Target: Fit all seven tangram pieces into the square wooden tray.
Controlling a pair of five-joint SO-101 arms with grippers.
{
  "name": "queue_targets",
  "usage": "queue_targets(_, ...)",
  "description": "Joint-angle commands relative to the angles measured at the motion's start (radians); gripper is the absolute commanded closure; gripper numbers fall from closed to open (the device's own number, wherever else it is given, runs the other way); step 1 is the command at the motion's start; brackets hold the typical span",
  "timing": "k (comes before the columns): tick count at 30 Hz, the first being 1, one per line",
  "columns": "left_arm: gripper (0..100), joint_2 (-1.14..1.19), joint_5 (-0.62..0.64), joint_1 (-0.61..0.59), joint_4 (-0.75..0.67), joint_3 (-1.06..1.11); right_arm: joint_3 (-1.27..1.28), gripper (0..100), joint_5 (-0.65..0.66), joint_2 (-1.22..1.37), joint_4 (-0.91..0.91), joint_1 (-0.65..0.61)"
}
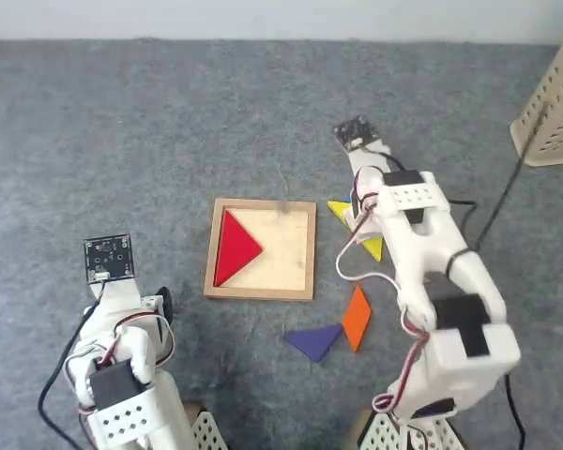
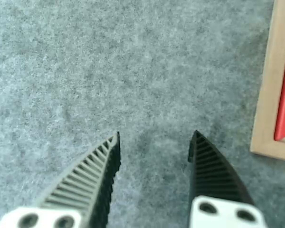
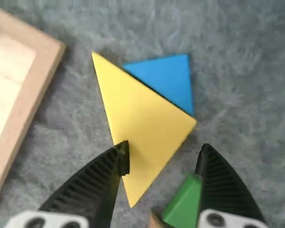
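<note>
The square wooden tray [image 1: 305, 281] lies mid-table with a red triangle [image 1: 235, 246] in its left half. My right gripper [image 3: 164, 153] hangs open just above a yellow triangle [image 3: 142, 114], one fingertip over the piece's edge. A blue triangle [image 3: 168, 78] is tucked partly under the yellow one, and a green piece [image 3: 183, 206] sits by the other finger. In the high view the right arm [image 1: 408, 225] covers most of the yellow triangle [image 1: 339, 209]. An orange parallelogram [image 1: 357, 317] and a purple triangle [image 1: 315, 340] lie below the tray's right corner. My left gripper [image 2: 154, 142] is open over bare carpet left of the tray's rim [image 2: 266, 104].
Grey carpet covers the whole table. A beige perforated basket [image 1: 554, 103] stands at the far right edge, and a black cable [image 1: 502, 202] of the right arm reaches across in front of it. Open carpet stretches behind and left of the tray.
</note>
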Motion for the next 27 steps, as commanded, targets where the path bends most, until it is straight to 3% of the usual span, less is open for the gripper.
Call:
queue_targets(1, 77, -0.012, 0.009, 0.0, 0.003, -0.019, -0.075, 76.4, 0.014, 0.028, 0.01, -0.002)
queue_targets(17, 77, -0.012, 0.009, 0.0, 0.003, -0.019, -0.051, 76.6, 0.014, 0.077, 0.064, -0.065)
queue_targets(27, 77, -0.012, 0.009, 0.0, 0.003, -0.019, 0.153, 80.7, 0.009, -0.094, 0.004, -0.173)
